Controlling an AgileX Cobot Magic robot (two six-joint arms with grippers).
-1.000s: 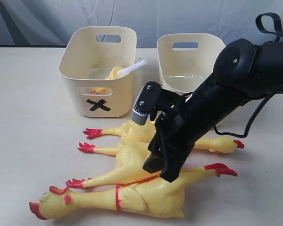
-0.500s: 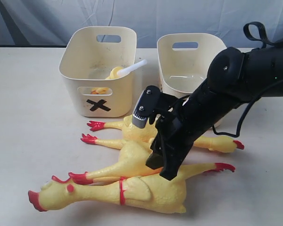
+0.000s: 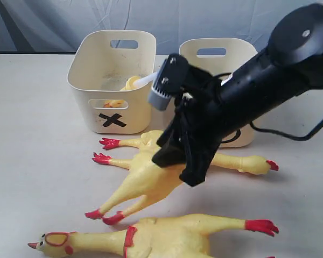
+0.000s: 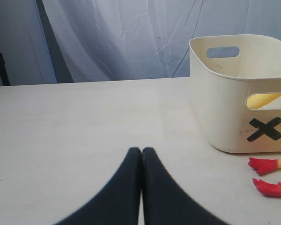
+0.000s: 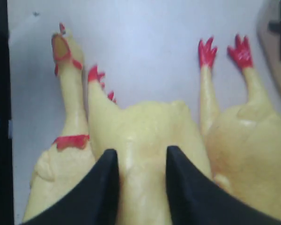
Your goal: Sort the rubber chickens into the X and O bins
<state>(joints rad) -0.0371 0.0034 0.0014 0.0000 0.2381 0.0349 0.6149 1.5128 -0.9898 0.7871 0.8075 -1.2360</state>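
Observation:
My right gripper (image 3: pixel 177 169) (image 5: pixel 140 152) is shut on the body of a yellow rubber chicken (image 3: pixel 140 185) (image 5: pixel 150 136), which hangs tilted with its red feet low over the table. A second chicken (image 3: pixel 167 236) lies along the front edge. A third chicken (image 3: pixel 242 161) lies behind the held one, in front of the bins. The X bin (image 3: pixel 78 70) (image 4: pixel 225 108) holds small yellow things, one with a white handle. The other cream bin (image 3: pixel 218 54) stands to its right, its mark hidden by my arm. My left gripper (image 4: pixel 141 151) is shut on nothing, above bare table.
A black cable (image 3: pixel 307 131) hangs from my right arm. A grey curtain (image 3: pixel 204 16) hangs behind the bins. Two red chicken feet (image 4: pixel 267 164) show near the X bin in the left wrist view.
My right gripper has risen and lifted the middle chicken off the pile. The front chicken has shifted nearer the front edge. The left gripper has not moved.

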